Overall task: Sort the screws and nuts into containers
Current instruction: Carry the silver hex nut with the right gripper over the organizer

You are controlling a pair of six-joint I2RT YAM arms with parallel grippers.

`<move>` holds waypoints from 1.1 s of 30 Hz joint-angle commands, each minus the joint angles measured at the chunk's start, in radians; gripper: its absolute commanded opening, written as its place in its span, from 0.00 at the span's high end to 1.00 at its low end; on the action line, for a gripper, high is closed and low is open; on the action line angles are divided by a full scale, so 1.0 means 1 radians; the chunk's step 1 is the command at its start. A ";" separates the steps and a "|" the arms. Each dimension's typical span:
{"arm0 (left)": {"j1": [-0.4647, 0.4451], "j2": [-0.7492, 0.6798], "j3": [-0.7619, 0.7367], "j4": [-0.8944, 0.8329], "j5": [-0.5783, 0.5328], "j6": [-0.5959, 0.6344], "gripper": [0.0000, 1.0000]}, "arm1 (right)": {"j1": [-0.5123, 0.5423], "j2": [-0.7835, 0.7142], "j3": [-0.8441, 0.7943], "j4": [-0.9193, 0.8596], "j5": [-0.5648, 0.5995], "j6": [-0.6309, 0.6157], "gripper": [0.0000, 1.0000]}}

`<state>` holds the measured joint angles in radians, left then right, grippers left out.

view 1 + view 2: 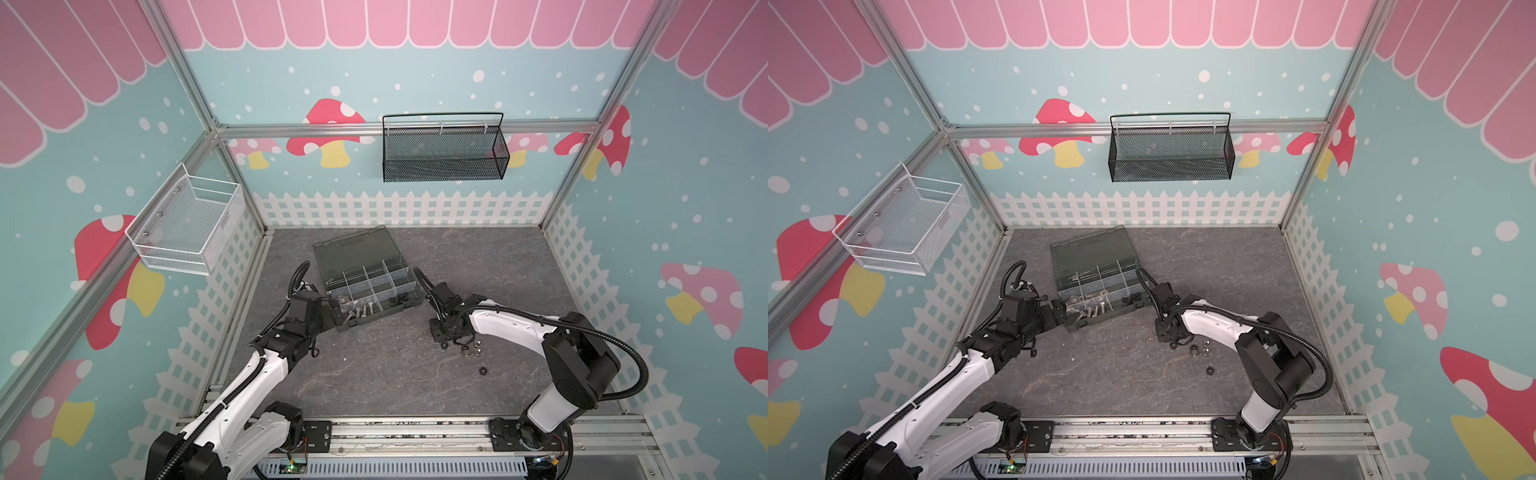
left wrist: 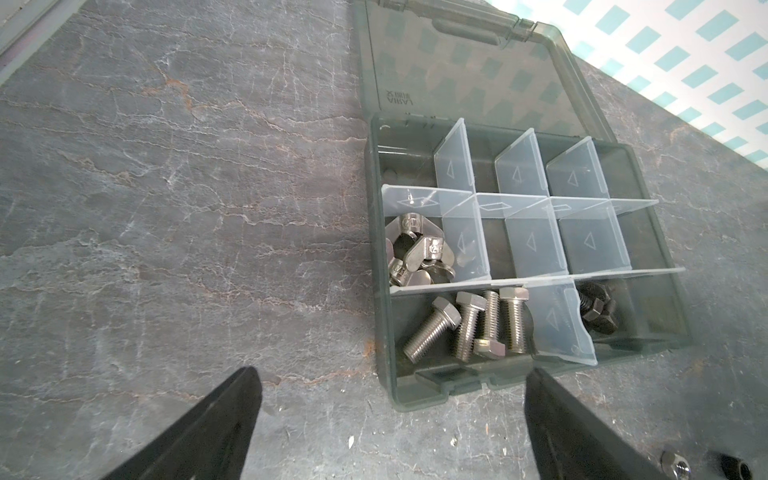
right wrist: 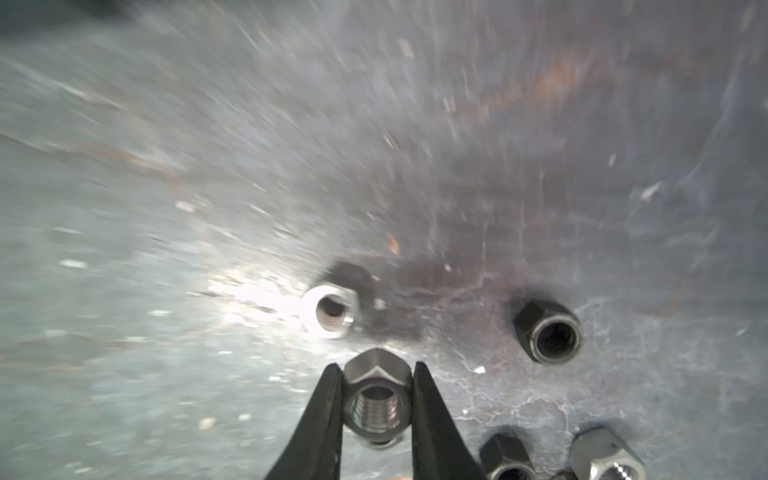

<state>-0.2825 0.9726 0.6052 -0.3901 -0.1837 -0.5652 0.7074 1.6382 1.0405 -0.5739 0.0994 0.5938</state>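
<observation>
A silver nut (image 3: 376,409) sits squarely between the right claw's (image 3: 376,368) two tips, pinched on its flats, low at the bench (image 3: 166,208) amid loose nuts (image 3: 548,332). The left claw (image 2: 392,374) hangs spread before the containers (image 2: 379,316), whose near compartment holds screws (image 2: 469,324).

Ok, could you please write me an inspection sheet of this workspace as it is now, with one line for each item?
Surface: grey stone-look table, flat.
Job's things: the open box holds silver screws, wing nuts and black screws, each kind in its own compartment; loose nuts, silver and black, lie on the table.
Clutter: nothing seen.
Grippers: left gripper is open, holds nothing and is beside the box; right gripper is shut on a silver nut.
Cables: black ribbed hoses run along both arms.
Surroundings: a white wire basket and a black mesh basket hang on the painted walls.
</observation>
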 commanded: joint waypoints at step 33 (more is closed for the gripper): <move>0.005 -0.033 0.007 0.016 0.007 -0.019 0.00 | 0.156 0.750 1.118 -0.058 0.001 -0.275 0.83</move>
<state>-0.2825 0.9562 0.6052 -0.3843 -0.1825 -0.5663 0.8585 2.3520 2.1231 -0.5941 0.1120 0.3401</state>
